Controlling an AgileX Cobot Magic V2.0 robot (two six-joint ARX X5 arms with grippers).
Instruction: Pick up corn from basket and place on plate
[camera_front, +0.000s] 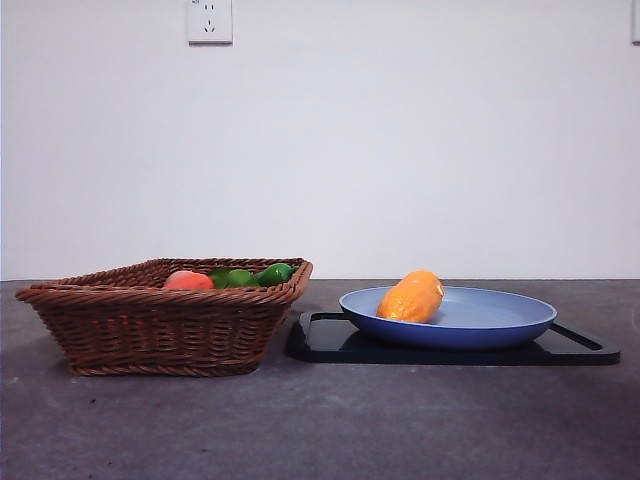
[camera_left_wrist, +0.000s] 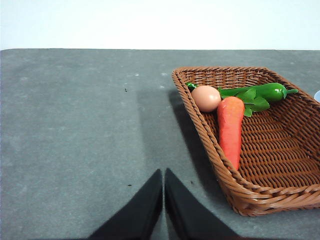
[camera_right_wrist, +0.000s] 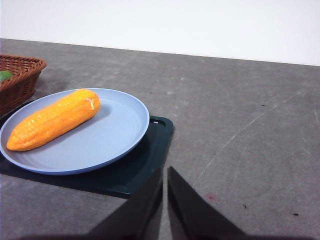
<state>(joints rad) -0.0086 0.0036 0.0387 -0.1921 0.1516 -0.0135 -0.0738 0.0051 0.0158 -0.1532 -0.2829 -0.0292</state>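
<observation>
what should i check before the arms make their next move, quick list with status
1. corn lying on the plate: ok
2. corn free of both grippers: ok
3. plate sitting on the black tray: ok
4. no corn left in the basket, only carrot, egg-shaped piece and green vegetables: ok
5. left gripper shut, beside the basket and apart from it: ok
6. right gripper shut, near the tray's edge, touching nothing: ok

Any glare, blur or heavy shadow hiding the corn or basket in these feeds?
Front view: even light, corn sharp on the plate. Left wrist view: basket clear, throwing a soft shadow on the table. Right wrist view: no glare, edges slightly soft.
</observation>
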